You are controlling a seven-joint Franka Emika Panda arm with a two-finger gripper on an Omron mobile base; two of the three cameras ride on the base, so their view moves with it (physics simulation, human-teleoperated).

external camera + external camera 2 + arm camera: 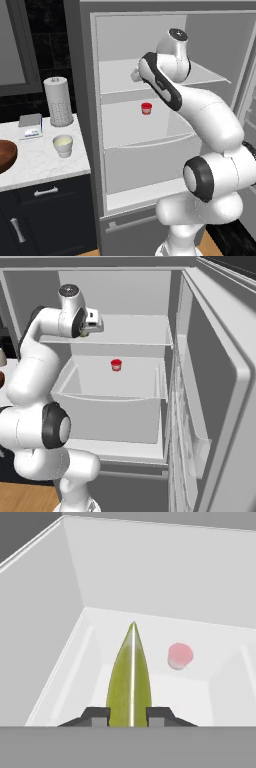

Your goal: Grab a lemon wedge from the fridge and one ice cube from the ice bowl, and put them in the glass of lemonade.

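the lemon wedge (129, 679) is sitting between the two dark fingertips (97, 714) in the hand view, its thin ridge running up the middle and its pointed end sticking out ahead of the gripper (128, 716). judging by its look, it is tiny, light and a little soft, with a slick rind, so it is probably best pinched across its flat flanks near the thick middle, not at the tapering tip where it could squirt free; a gentle squeeze should be enough. the fingers are standing only narrowly apart and are pressing on the wedge from both sides, so they are clamped on it. the hand is reaching inside the open fridge (85, 125) at the level of the upper shelf, above the small red cup (146, 108). the glass of lemonade (63, 145) is waiting on the counter (35, 160) to the left of the fridge, with the ice bowl (6, 155) at the counter's left edge.
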